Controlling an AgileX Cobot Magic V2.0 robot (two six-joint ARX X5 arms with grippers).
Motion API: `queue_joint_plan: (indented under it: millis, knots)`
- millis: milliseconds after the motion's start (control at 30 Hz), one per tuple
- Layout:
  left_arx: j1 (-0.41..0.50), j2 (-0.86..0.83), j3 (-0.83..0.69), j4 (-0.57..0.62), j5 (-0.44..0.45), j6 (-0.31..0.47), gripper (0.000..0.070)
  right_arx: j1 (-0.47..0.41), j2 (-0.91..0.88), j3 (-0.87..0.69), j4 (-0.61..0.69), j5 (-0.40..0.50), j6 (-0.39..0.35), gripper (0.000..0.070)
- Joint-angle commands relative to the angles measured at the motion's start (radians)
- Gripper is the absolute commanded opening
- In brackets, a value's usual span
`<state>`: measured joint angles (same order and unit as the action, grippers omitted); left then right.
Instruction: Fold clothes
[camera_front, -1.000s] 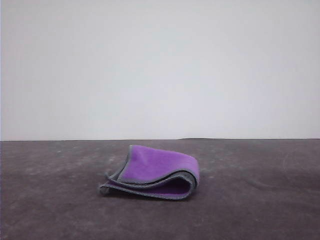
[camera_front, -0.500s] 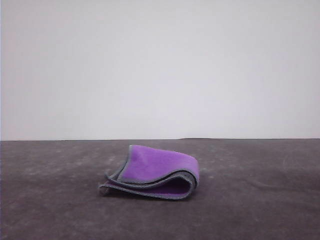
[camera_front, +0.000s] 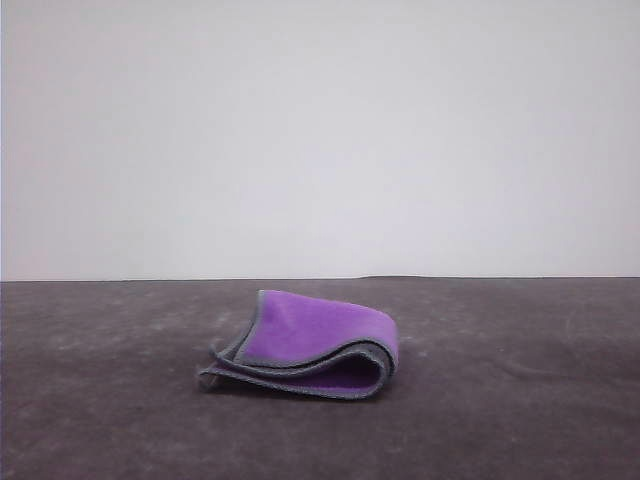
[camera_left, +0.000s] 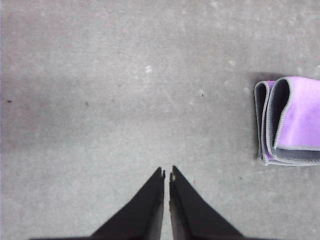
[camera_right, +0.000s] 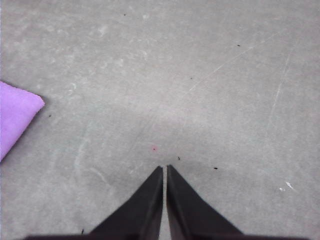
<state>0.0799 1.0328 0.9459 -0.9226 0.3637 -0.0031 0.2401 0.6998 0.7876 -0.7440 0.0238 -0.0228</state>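
**Loose fold could spring open**

The cloth (camera_front: 305, 347) lay folded, purple face out, on the grey table (camera_front: 520, 420), its layers gaping along one edge. The left gripper (camera_left: 166, 174) and right gripper (camera_right: 165, 167) hung over bare table beside it, jaws clenched on nothing. Judged risk: the unpressed, bulging layers might relax and unfold; a closed-jaw nudge could drag them askew.

The cloth (camera_front: 310, 345) looks soft and slightly fuzzy, a matt purple fabric with a grey stitched edging that runs along its layered folds. The table (camera_front: 500, 400) is a dull grey-brown surface, matt and faintly mottled, with fine scratches and pale specks that suggest a felt-like or rubbery mat, though the finish is hard to tell. The left gripper (camera_left: 166, 176) and right gripper (camera_right: 165, 169) have plain black fingers (camera_left: 145, 210) with a smooth, matt look, probably plastic.
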Motion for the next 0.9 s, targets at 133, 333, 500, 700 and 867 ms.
queue_joint_plan:
  millis: [133, 333, 500, 700, 867]
  knots:
    - [-0.002, 0.006, 0.009, 0.007, 0.003, -0.009, 0.0000, 0.002, 0.004, 0.011, 0.011, 0.003, 0.011, 0.0006]
    - [-0.002, -0.055, -0.001, 0.022, 0.002, 0.007, 0.0000, 0.002, 0.004, 0.011, 0.010, 0.003, 0.011, 0.0006]
    - [-0.003, -0.242, -0.116, 0.165, -0.005, 0.011, 0.0000, 0.002, 0.004, 0.011, 0.011, 0.003, 0.011, 0.0006]
    - [-0.003, -0.530, -0.377, 0.399, -0.056, -0.051, 0.0000, 0.002, 0.004, 0.011, 0.011, 0.003, 0.011, 0.0006]
    - [-0.004, -0.739, -0.574, 0.506, -0.159, -0.122, 0.0000, 0.002, 0.004, 0.011, 0.010, 0.003, 0.011, 0.0006]
